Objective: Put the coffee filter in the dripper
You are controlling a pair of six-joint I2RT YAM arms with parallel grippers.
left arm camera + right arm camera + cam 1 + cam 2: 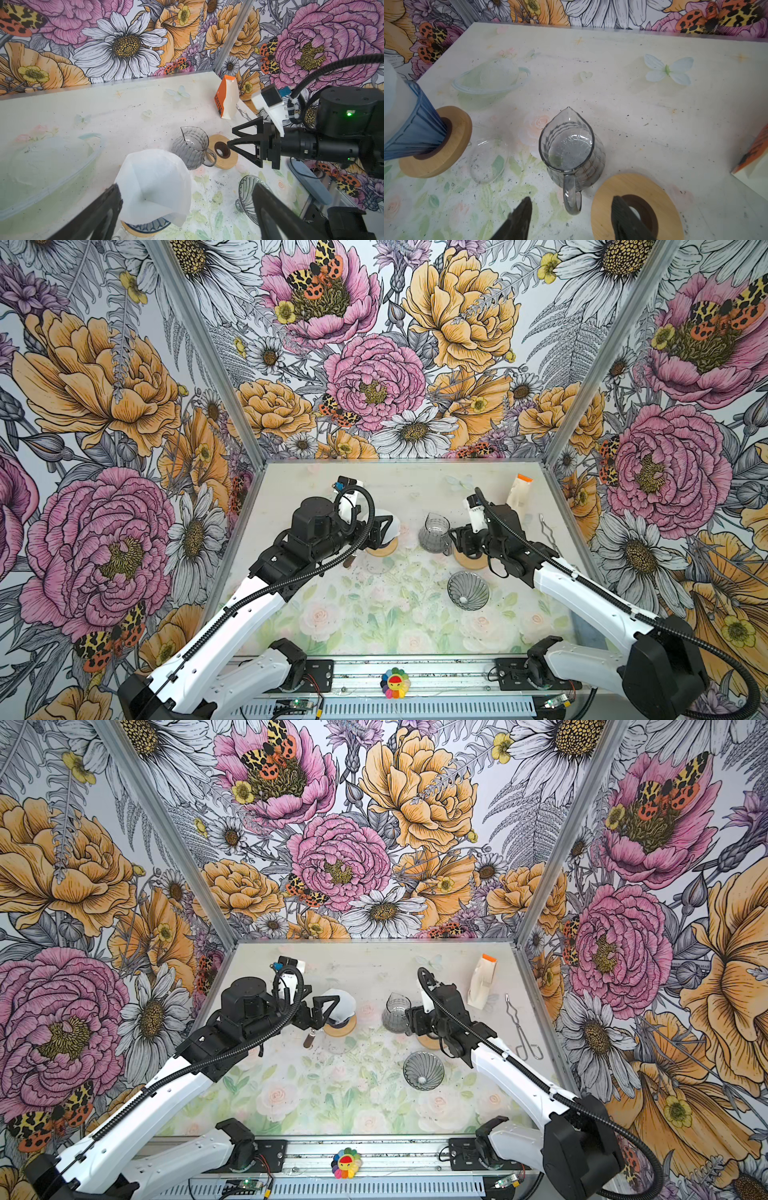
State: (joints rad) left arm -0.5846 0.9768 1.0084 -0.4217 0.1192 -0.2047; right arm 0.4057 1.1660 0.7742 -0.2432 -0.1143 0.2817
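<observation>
Floral wallpaper (374,364) closes in three sides, and the pale flower-printed table (415,489) holds everything you need to check.

Look first at the coffee filter (153,182). It stands as an opened white cone inside the blue dripper (415,128), which sits upright on a wooden ring (452,145) on the left half of the table. By that, the main step reads as done: the paper is already in the cone. It rises well above the glass rim, and you cannot tell from these views whether its tip sits right down in the bottom.

Your left pincer (186,188) is released, jaws spread as wide as they go, straddling the filter. One of its fingers (99,209) is just beside the paper's edge, whether touching you cannot tell; the other is well apart. It is not gripping anything.

Your right pincer (572,200) is also released. Its jaws stand apart on either side of the handle (571,193) of the glass pitcher (566,145), with a gap on each side, above a second wooden ring (612,187).

A grey glass cone (468,590) lies empty, nearer the arms' bases, near the right arm. If that was your intended dripper, the task is not finished. Otherwise, what seems left is to draw the left arm clear without dragging the paper, and perhaps press it down.
</observation>
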